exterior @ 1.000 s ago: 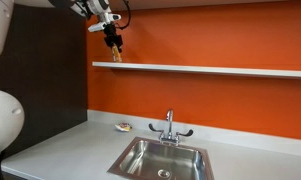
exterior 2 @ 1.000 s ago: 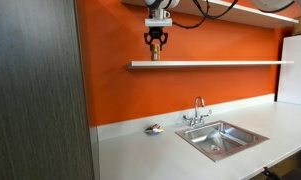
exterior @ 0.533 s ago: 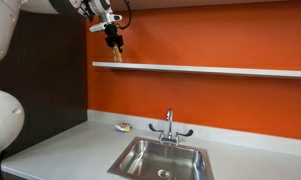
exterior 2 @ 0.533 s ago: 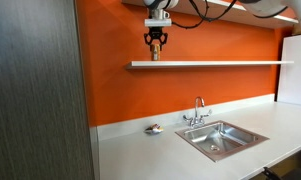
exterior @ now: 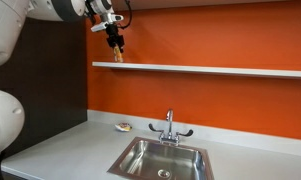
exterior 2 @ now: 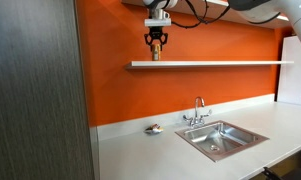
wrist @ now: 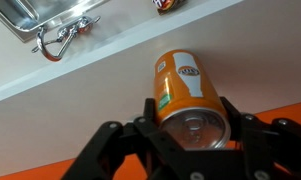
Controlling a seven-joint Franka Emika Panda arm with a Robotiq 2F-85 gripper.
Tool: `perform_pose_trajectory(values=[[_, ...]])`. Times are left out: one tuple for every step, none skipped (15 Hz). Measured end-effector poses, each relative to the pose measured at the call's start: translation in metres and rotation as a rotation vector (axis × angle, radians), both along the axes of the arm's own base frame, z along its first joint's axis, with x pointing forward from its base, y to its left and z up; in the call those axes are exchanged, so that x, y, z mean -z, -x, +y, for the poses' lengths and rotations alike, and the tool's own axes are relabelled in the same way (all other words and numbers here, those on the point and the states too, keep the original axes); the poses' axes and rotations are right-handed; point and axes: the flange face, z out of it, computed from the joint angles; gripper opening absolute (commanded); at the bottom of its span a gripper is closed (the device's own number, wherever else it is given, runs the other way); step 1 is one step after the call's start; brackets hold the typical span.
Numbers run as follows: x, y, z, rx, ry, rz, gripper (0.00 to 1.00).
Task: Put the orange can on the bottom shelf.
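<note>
The orange can (exterior: pixel 117 55) stands upright at the near-wall end of the bottom shelf (exterior: pixel 210 69), a long pale board on the orange wall. It shows in both exterior views (exterior 2: pixel 156 55). Its base is at the board's top (exterior 2: pixel 220 64); whether it rests there I cannot tell. My gripper (exterior: pixel 114 43) comes down from above (exterior 2: pixel 156 42), and its fingers close on the can's upper part. In the wrist view the gripper (wrist: pixel 195 128) clasps the can (wrist: pixel 183 82) from both sides, with the grey shelf (wrist: pixel 70 120) beneath.
Below are a grey countertop (exterior: pixel 80 145), a steel sink (exterior: pixel 158 160) with a faucet (exterior: pixel 169 126), and a small flat yellowish object (exterior: pixel 122 126) by the wall. A higher shelf (exterior 2: pixel 250 10) runs above. A dark cabinet panel (exterior 2: pixel 35 90) stands beside the counter.
</note>
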Motion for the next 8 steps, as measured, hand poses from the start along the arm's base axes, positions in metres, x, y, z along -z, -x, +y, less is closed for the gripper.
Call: perform_pose_trajectory(values=[[0.0001,-0.0009,-0.0005,0.002,-0.001,0.002,0.38],[-0.0002,-0.0018,-0.0011,0.004,-0.002,0.003,0.38],[-0.0002,-0.0027,-0.0018,0.007,-0.003,0.005,0.38],[-0.0002,-0.0035,-0.0024,0.009,-0.003,0.007,0.38],[-0.0002,-0.0043,-0.003,0.011,-0.004,0.009,0.38],[-0.0003,-0.0051,-0.0035,0.013,-0.005,0.009,0.83],[-0.0004,-0.006,-0.004,0.015,-0.006,0.009,0.89],[-0.0002,-0.0069,-0.0046,0.016,-0.007,0.01,0.94]])
